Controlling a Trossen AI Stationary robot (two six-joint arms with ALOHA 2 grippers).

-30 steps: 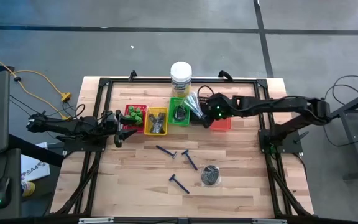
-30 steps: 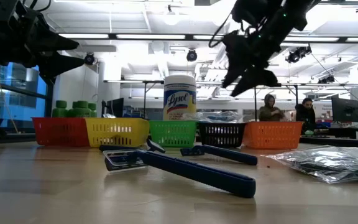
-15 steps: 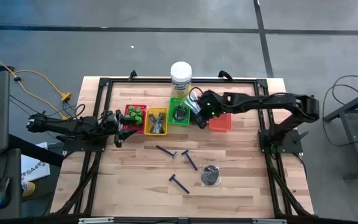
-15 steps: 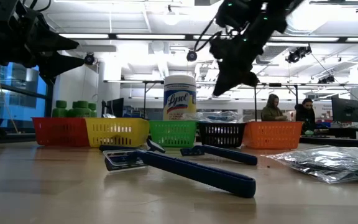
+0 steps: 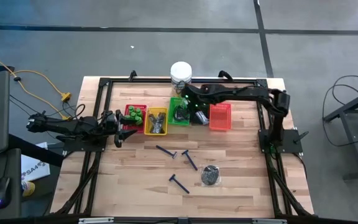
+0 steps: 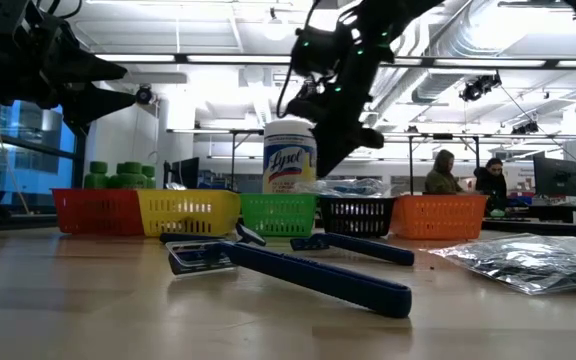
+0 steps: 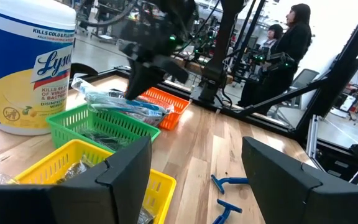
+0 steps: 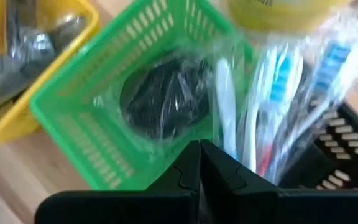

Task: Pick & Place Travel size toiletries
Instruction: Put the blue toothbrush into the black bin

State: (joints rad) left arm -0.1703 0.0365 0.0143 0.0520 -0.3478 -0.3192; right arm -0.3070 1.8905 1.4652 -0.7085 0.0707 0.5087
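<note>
The right gripper (image 5: 196,116) is closed and empty, it seems, above the green tray (image 5: 179,112); the left gripper (image 5: 120,129) waits open at left.

Five small trays (image 5: 219,116) line up before a white-lidded jar (image 5: 180,73).

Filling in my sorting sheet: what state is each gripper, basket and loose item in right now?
Right gripper: shut, empty, above the green and black baskets.
Left gripper: open, empty, waiting beside the red basket.
Green basket: upright, holds a dark wrapped bundle.
Black basket: upright, holds sleeved toothbrushes.
Orange basket: upright.
Razors: three, lying loose on the table.
Shiny bundle: lying loose on the table.
</note>
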